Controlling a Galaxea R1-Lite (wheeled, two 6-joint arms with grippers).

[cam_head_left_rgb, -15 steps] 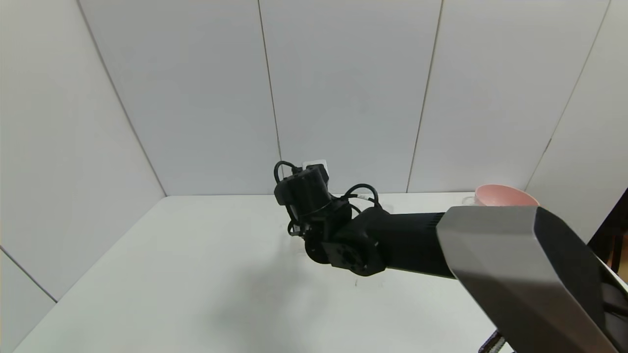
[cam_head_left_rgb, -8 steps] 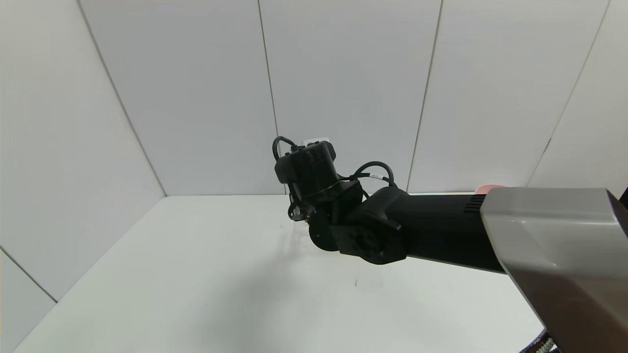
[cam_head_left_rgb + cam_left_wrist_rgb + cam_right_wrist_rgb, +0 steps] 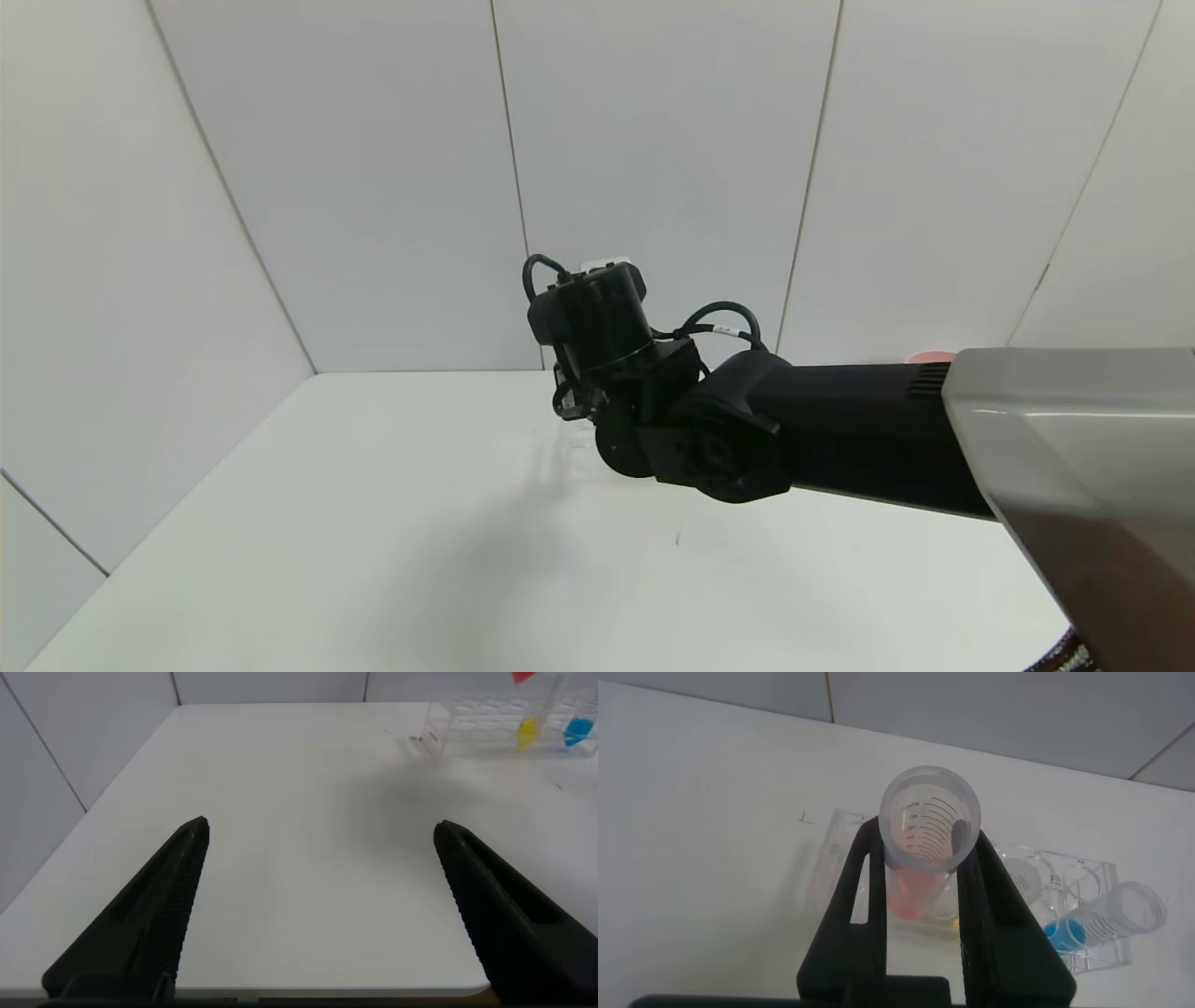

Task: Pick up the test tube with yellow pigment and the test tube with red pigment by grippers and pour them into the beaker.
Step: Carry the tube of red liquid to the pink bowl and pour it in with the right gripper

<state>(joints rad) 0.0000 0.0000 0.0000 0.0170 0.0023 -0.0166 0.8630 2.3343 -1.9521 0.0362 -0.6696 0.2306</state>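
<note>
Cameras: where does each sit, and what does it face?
Head view: on the head, facing down at the table; right arm shows.
Left wrist view: on that wrist, facing across the table; open left claw shows.
Right wrist view: on that wrist, facing the rack; right claw grips the red tube.
Both wrist views share the rack.

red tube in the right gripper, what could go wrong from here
The red tube, clamped in the right gripper, hangs just above the rack; swinging sideways too early could clip the rack or the blue tube. Only the beaker's rim is visible, so the pour target is hard to judge. Tilting early would likely spill.
</note>
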